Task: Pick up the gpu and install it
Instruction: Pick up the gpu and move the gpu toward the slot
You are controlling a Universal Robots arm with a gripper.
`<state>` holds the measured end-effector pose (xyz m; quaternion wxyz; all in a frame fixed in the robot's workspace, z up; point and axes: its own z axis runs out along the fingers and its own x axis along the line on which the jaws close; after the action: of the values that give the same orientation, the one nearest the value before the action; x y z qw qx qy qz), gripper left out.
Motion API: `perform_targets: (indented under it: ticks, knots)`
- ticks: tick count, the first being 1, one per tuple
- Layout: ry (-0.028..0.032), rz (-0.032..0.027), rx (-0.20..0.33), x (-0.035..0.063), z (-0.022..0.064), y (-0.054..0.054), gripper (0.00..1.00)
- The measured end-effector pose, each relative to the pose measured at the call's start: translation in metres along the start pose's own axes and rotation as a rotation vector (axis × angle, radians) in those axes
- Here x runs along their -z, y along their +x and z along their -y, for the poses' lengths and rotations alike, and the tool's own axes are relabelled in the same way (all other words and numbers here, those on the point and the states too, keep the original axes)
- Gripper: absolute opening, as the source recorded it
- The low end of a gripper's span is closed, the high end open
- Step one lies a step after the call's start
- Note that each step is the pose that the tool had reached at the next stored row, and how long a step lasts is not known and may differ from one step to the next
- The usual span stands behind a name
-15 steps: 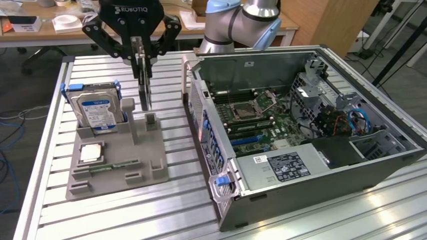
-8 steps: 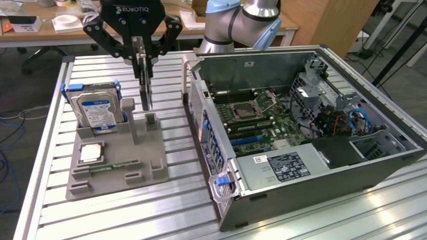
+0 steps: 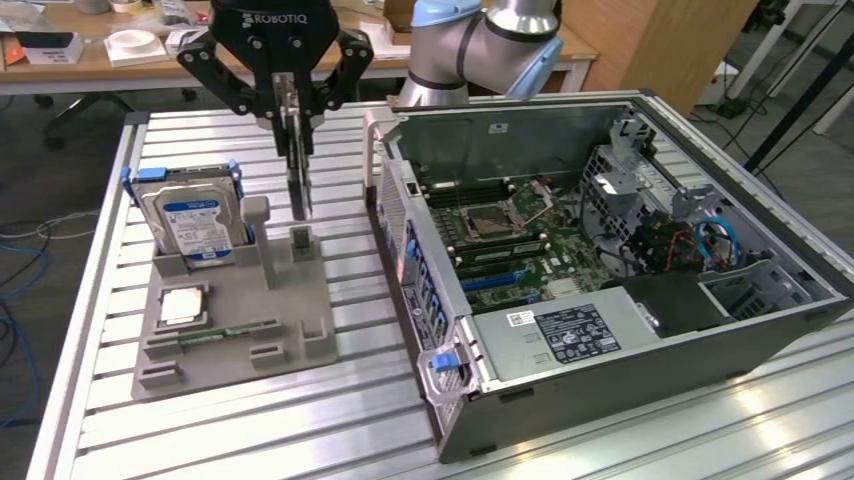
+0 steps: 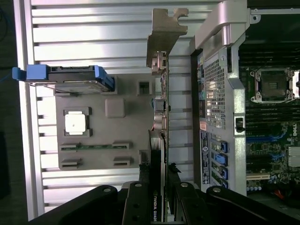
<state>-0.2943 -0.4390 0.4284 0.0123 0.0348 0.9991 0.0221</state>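
The gpu (image 3: pixel 303 185) hangs edge-on and upright, a thin dark card held just above the grey parts holder (image 3: pixel 300 340). My gripper (image 3: pixel 296 135) is shut on its upper edge, above the holder's back right slot post (image 3: pixel 303 243). In the wrist view the gpu (image 4: pixel 160 108) runs away from the fingers (image 4: pixel 142 187), its silver bracket (image 4: pixel 165 33) at the far end. The gripper (image 4: pixel 158 171) clamps the card from both sides. The open computer case (image 3: pixel 694 335) lies to the exterior view's right of the card.
On the holder stand a hard drive (image 3: pixel 198 220) in blue rails, a CPU (image 3: pixel 182 305) and a narrow memory stick (image 3: pixel 227 331). The case's motherboard (image 3: pixel 514 250) is exposed, and its rear wall (image 4: pixel 220 103) lies close beside the card. The slatted metal table (image 3: pixel 267 430) lies beneath.
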Motion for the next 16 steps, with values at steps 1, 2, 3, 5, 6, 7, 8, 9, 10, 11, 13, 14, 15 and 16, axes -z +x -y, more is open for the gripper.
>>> perform_targets:
  ticks: [1, 2, 3, 5, 6, 7, 8, 9, 10, 11, 13, 14, 15, 16]
  knots:
    - [-0.0001, 0.0000, 0.000, 0.0000, -0.0001, -0.001, 0.26]
    - [0.0000, 0.0000, 0.000, -0.0001, -0.0001, -0.002, 0.26]
    - [0.0000, 0.0000, 0.000, -0.0001, -0.0002, -0.003, 0.26]
    - [0.0000, -0.0001, 0.000, -0.0001, -0.0003, -0.004, 0.26]
    - [0.0000, 0.0000, 0.000, -0.0002, -0.0004, -0.005, 0.26]
    - [-0.0001, 0.0000, 0.000, -0.0002, -0.0004, -0.006, 0.26]
    - [-0.0001, 0.0000, 0.000, -0.0002, -0.0005, -0.007, 0.26]
    - [-0.0001, 0.0000, 0.000, -0.0002, -0.0005, -0.008, 0.26]
    - [0.0000, -0.0001, 0.000, -0.0002, -0.0006, -0.009, 0.26]
    - [-0.0001, 0.0000, 0.000, -0.0003, -0.0006, -0.009, 0.26]
    - [-0.0001, 0.0000, 0.000, -0.0003, -0.0008, -0.011, 0.26]
    - [0.0000, -0.0001, 0.000, -0.0003, -0.0008, -0.012, 0.26]
    - [-0.0001, -0.0001, 0.000, -0.0003, -0.0009, -0.012, 0.26]
    - [0.0000, 0.0000, 0.000, -0.0004, -0.0009, -0.013, 0.26]
